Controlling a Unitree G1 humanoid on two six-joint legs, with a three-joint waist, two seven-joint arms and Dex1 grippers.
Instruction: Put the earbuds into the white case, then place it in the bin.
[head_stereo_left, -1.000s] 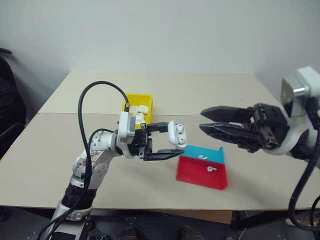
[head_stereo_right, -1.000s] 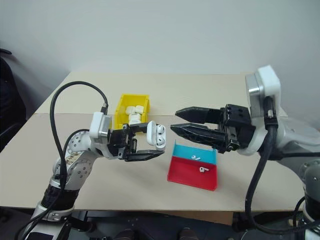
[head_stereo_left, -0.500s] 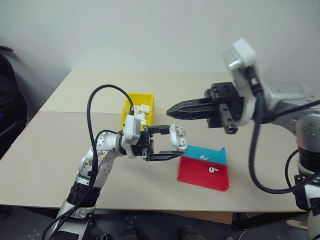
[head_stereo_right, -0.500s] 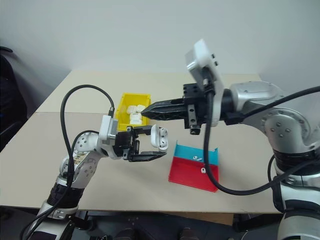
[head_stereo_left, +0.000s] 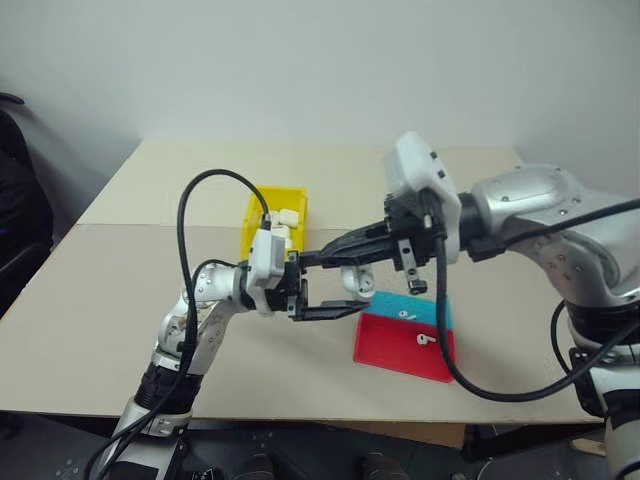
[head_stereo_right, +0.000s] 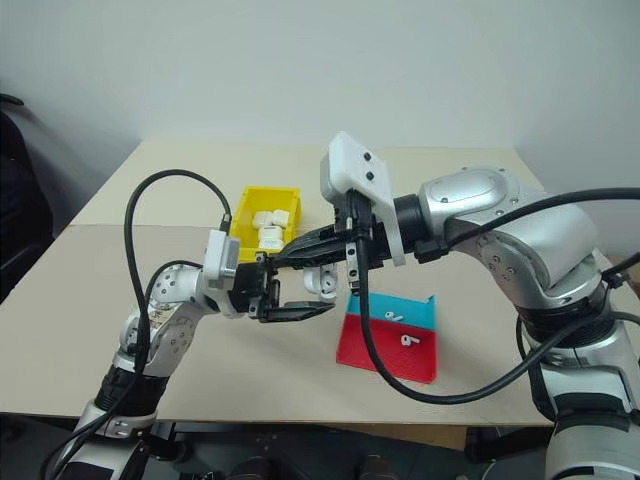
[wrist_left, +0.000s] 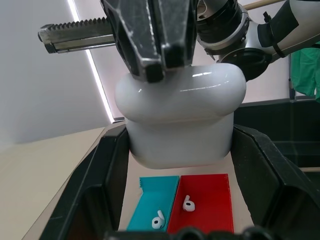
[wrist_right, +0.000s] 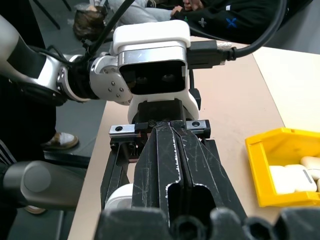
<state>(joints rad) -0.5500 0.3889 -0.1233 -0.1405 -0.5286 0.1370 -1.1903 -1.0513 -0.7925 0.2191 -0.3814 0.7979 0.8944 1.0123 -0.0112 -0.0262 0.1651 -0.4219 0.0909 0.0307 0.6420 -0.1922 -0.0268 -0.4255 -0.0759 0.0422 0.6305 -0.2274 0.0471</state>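
Left end effector (head_stereo_left: 340, 290) grips white case (wrist_left: 180, 117), held above tabletop (head_stereo_left: 120, 300). Right end effector (head_stereo_left: 335, 248) clenched, empty, tips pressing on case lid. Earbuds (head_stereo_left: 417, 328) lie in red-blue tray (head_stereo_left: 385, 350). Step in hand: working lid. Next: left end effector takes case to yellow bin (head_stereo_left: 262, 205).

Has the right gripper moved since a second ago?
Yes. The right gripper has swung in toward the robot's left, from beyond the red-and-blue tray to above the white case that the left gripper holds.
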